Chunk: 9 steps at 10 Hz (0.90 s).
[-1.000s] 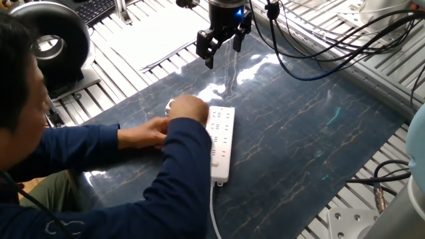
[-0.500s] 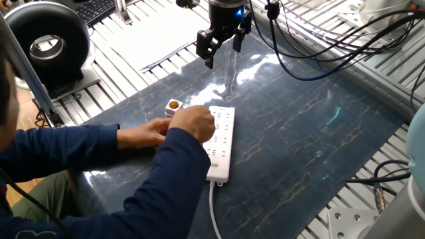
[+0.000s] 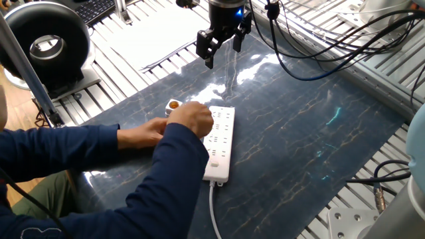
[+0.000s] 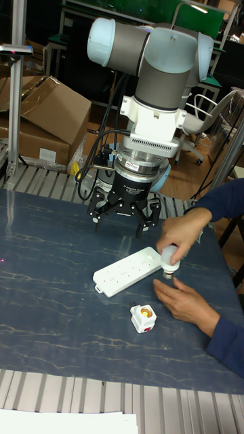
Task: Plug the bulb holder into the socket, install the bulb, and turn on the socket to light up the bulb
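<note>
The socket (image 3: 220, 136) is a long white power strip lying on the dark mat, seen too in the tall view as the socket (image 4: 125, 272). The bulb holder (image 3: 173, 105) stands loose on the mat beside the strip, orange opening up; in the tall view the bulb holder (image 4: 143, 317) sits in front of the strip. A person's hand grips the bulb (image 4: 167, 258) at the strip's end; in the fixed view that hand hides the bulb. My gripper (image 3: 223, 53) (image 4: 122, 224) hangs open and empty above the mat, behind the strip and apart from everything.
A person in a blue sleeve (image 3: 133, 166) leans in from the left, both hands (image 4: 183, 298) at the strip. The strip's white cord (image 3: 214, 212) runs toward the front edge. Black cables (image 3: 312, 60) trail across the back right. Papers (image 3: 156, 40) lie at the back left.
The person's head drew back to the left and their hand slid onto the strip, uncovering the bulb holder. The strip's near end has not moved. My arm has not moved.
</note>
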Available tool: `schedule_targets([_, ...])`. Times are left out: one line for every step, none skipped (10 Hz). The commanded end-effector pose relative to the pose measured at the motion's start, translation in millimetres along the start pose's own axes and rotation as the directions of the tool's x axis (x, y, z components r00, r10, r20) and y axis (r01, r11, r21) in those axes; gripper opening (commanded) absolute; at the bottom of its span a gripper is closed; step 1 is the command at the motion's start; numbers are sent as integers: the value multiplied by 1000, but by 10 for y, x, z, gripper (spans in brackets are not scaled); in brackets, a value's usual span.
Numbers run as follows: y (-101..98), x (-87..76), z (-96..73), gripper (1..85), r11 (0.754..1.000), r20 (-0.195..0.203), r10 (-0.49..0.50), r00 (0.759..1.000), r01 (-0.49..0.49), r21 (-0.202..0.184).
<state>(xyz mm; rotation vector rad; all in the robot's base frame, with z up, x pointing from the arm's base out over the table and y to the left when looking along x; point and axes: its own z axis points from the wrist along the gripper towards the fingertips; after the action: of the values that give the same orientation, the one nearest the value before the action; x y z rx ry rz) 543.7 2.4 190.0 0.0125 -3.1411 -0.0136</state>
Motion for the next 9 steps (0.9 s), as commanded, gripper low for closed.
schedule_targets([22,1,0,840,1000,0,0,1000,0,0])
schedule_targets([241,221,-15,13,995,-90,59,994,-66,-78])
schedule_targets([241,220,-14,13,995,-90,59,994,-66,-78])
schedule_targets([242,216,-13,13,995,-88,59,994,-66,-78])
schedule_targets([242,216,-13,13,995,-88,59,994,-66,-78])
schedule_targets([242,216,-13,13,995,-88,59,994,-66,-78])
schedule_targets([246,216,-13,13,995,-88,59,994,-66,-79])
schedule_targets([246,212,-13,13,995,-87,57,995,-64,-80])
schedule_targets([246,212,-13,13,995,-87,57,995,-64,-80])
